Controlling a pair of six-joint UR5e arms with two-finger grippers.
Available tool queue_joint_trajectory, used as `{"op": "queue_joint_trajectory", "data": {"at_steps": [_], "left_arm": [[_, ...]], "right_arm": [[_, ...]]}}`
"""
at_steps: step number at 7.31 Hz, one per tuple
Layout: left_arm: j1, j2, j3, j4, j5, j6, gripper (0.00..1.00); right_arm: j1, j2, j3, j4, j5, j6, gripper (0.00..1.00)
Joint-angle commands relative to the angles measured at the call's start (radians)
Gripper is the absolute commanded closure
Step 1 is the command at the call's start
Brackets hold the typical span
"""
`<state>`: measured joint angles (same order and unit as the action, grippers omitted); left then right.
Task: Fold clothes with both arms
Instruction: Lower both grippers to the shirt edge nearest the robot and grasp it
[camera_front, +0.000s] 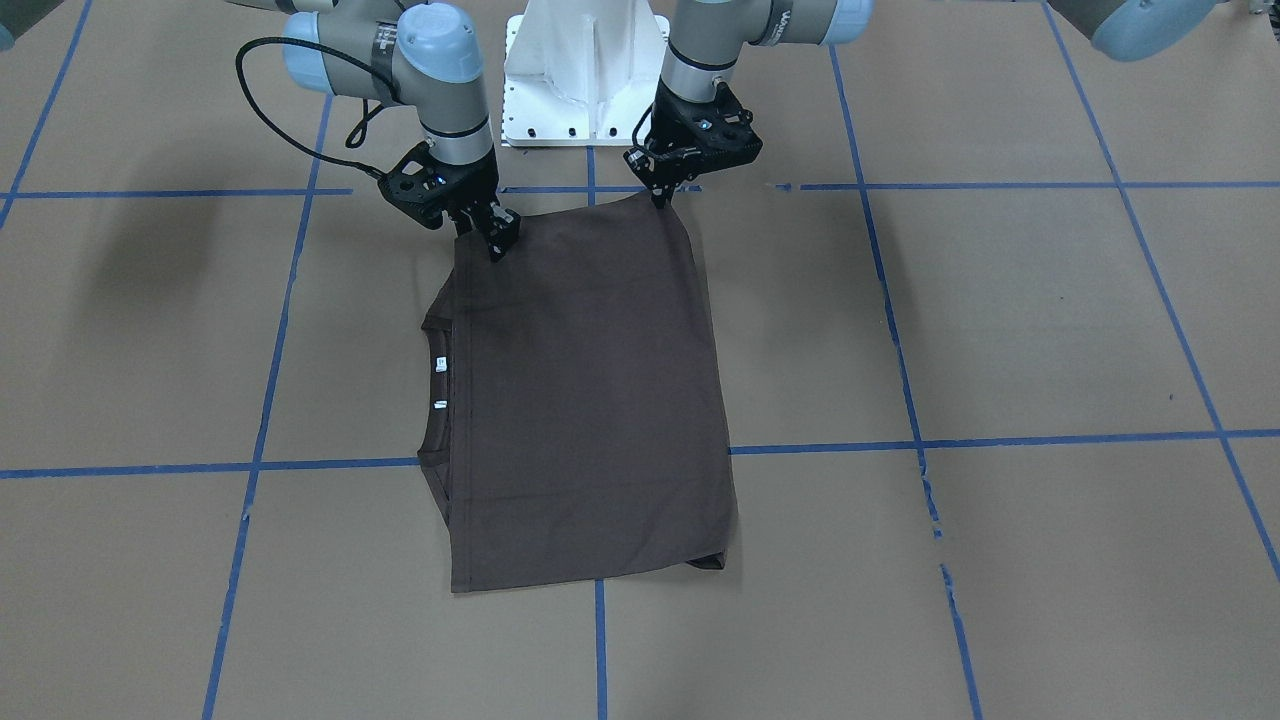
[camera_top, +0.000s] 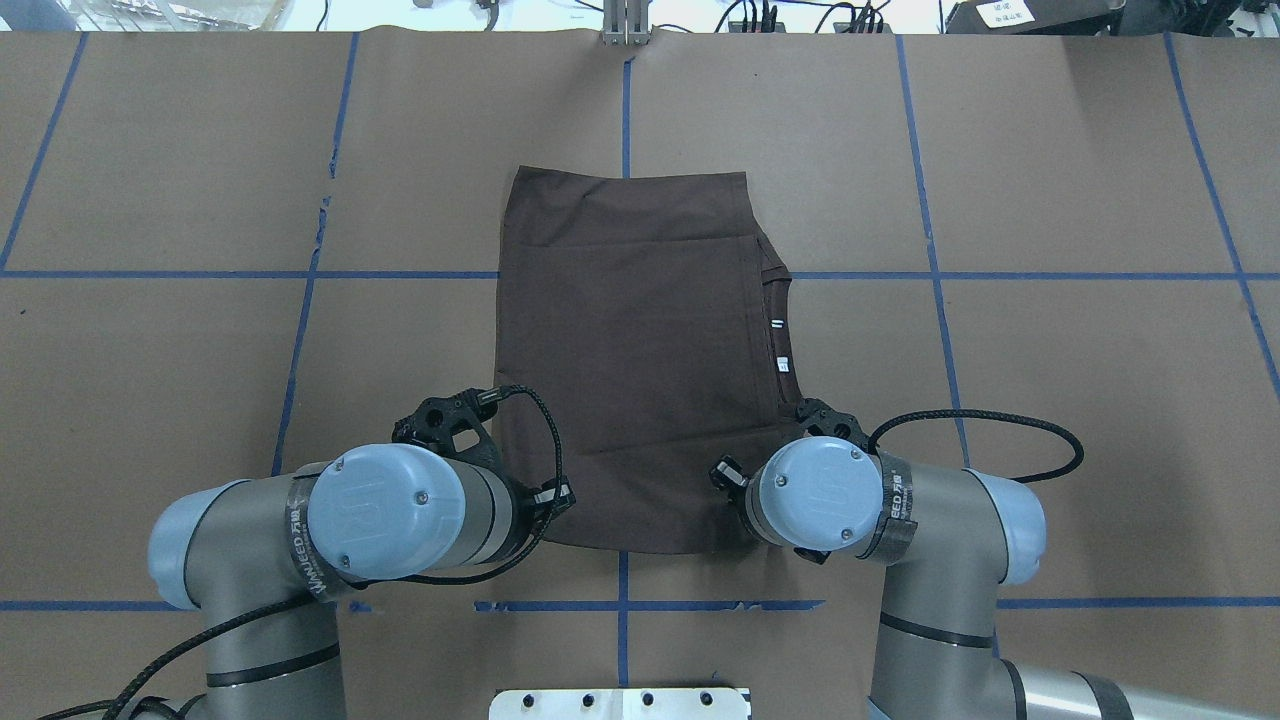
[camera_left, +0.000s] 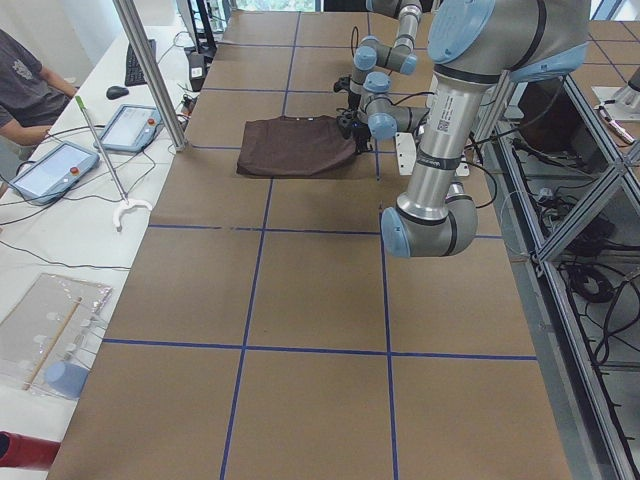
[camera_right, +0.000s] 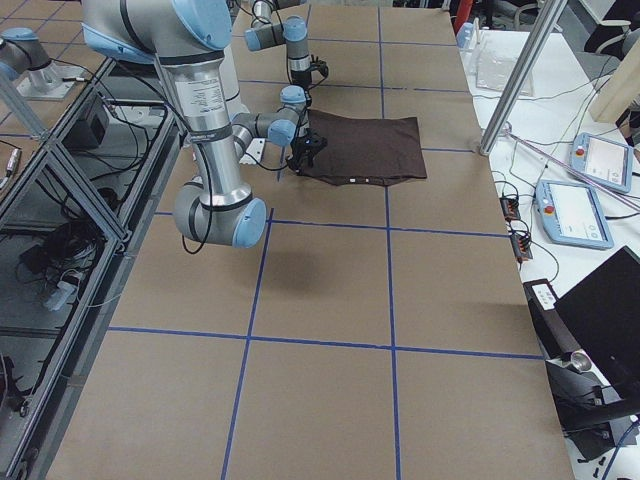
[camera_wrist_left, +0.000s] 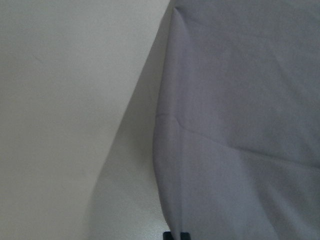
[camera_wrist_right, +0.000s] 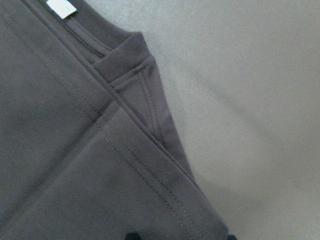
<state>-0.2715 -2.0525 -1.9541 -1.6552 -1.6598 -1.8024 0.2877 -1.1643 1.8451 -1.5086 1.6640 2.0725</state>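
**Exterior front-facing view:** The T-shirt (camera_front: 590, 400) lies on the counter (camera_front: 1000, 330), already narrowed to a rectangle with the sleeves tucked in. The left tool (camera_front: 662, 198) is drawn narrow on the shirt's corner directly beneath it. The right tool (camera_front: 500, 240) sits on the same robot-side edge, with the neck tags (camera_front: 438, 363) beyond it and toward its outer side. By the look of it the side folds are done. At least one fold is left, probably carrying this edge away from both tools.

**Overhead exterior view:** The left arm (camera_top: 380, 510) and right arm (camera_top: 830, 490) partly cover both tools, but some of the black fingers show. Two crease lines cross the cloth ahead of them.

**Exterior left and exterior right views:** The shirt and tools are too small to judge any grip. A person (camera_left: 25, 80) sits at the frame's edge, partly cut off.

**Left wrist-mounted view:** Two dark tips sit together at the bottom edge. The shadow under the cloth hints that the corner is lifted and pinched.

**Right wrist-mounted view:** Dark tips stand apart at the bottom edge with cloth between them. This tool is not gripping yet.
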Motion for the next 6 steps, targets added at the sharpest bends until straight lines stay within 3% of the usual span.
{"op": "queue_joint_trajectory", "data": {"at_steps": [1, 6], "left_arm": [[0.0, 0.0, 0.0, 0.0, 0.0, 0.0, 1.0], [0.0, 0.0, -0.002, 0.0, -0.002, 0.0, 1.0]], "right_arm": [[0.008, 0.005, -0.001, -0.001, 0.003, -0.002, 1.0], [0.031, 0.029, 0.012, -0.03, 0.045, -0.003, 1.0]]}}
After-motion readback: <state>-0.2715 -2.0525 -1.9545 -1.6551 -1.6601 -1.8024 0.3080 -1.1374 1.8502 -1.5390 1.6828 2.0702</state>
